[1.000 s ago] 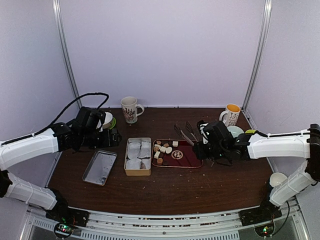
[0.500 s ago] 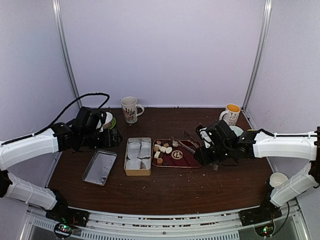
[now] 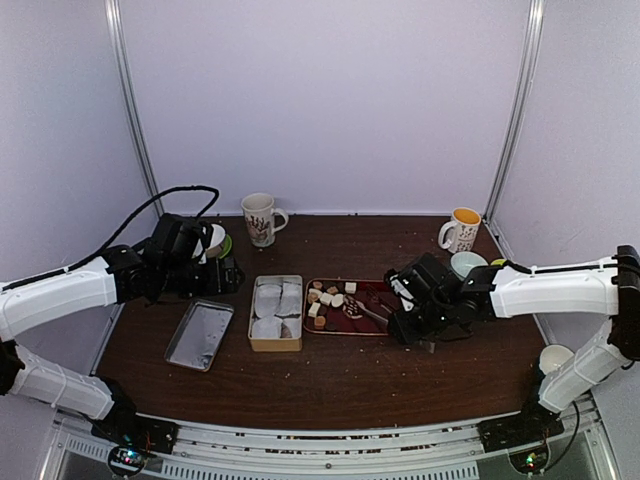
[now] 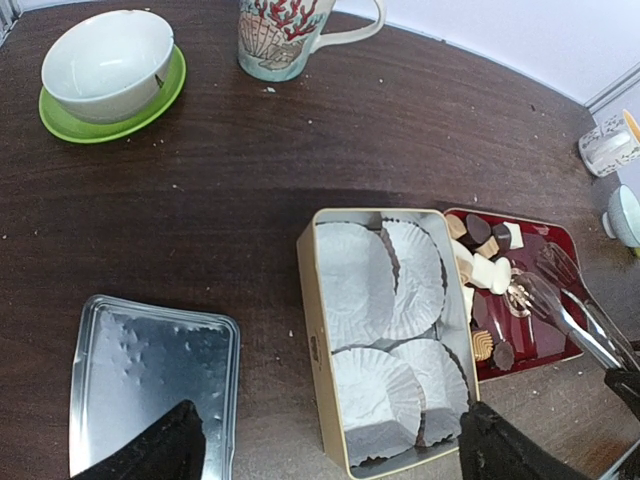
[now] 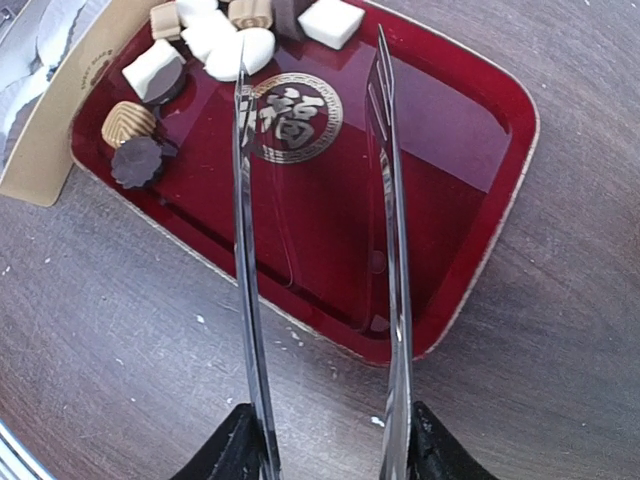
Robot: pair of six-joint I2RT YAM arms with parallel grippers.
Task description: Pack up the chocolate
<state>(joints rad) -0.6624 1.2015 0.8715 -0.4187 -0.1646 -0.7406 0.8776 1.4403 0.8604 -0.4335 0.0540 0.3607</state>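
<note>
Right gripper (image 5: 327,445), grasping tongs (image 5: 245,250), moved down; tips now over red tray (image 5: 470,120), near chocolate (image 5: 225,45). Left gripper (image 4: 325,450) released, empty. First pick probably next.

Deep red tray (image 5: 450,130) on a dark brown, wood-grained table (image 5: 120,380)

The tray carries a round gold emblem and a pale gold rim. The chocolate (image 5: 225,45) is white, ribbed tan and dark brown. The tongs (image 5: 392,200) are shiny silver. The paper cups (image 4: 355,285) are white and pleated, the tin (image 4: 312,350) cream, and the lid (image 4: 150,370) dimpled silver. The bowl (image 4: 105,60) is white and its saucer (image 4: 60,125) lime green. The mug (image 4: 285,30) bears red coral.
</note>
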